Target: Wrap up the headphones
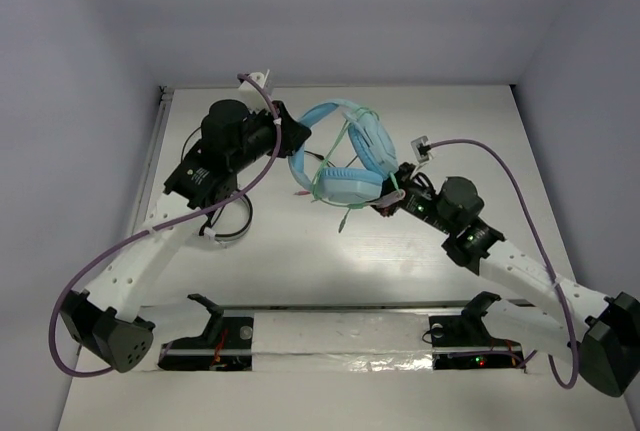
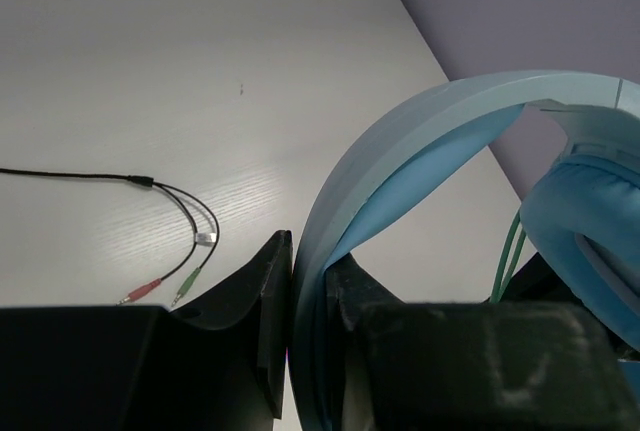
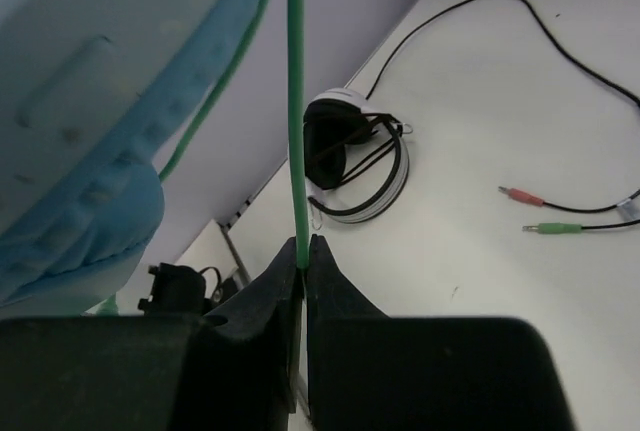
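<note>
The light blue headphones [image 1: 345, 156] are held above the table between both arms. My left gripper [image 1: 296, 141] is shut on their wide band [image 2: 420, 141], which passes between its jaws [image 2: 310, 251]. A padded cup [image 2: 590, 231] hangs at the right of the left wrist view. The thin green cable [image 1: 333, 163] crosses over the cups, and its end hangs down below them. My right gripper [image 1: 392, 197] is shut on this cable [image 3: 296, 101], which runs taut and straight up from its jaws [image 3: 303, 243] beside a blue cup [image 3: 80, 151].
Smaller black-and-white headphones [image 1: 228, 219] lie on the table under the left arm and also show in the right wrist view [image 3: 355, 166]. Their black cable ends in red and green plugs [image 2: 160, 291]. The table's near edge carries a foil-covered strip [image 1: 340, 361].
</note>
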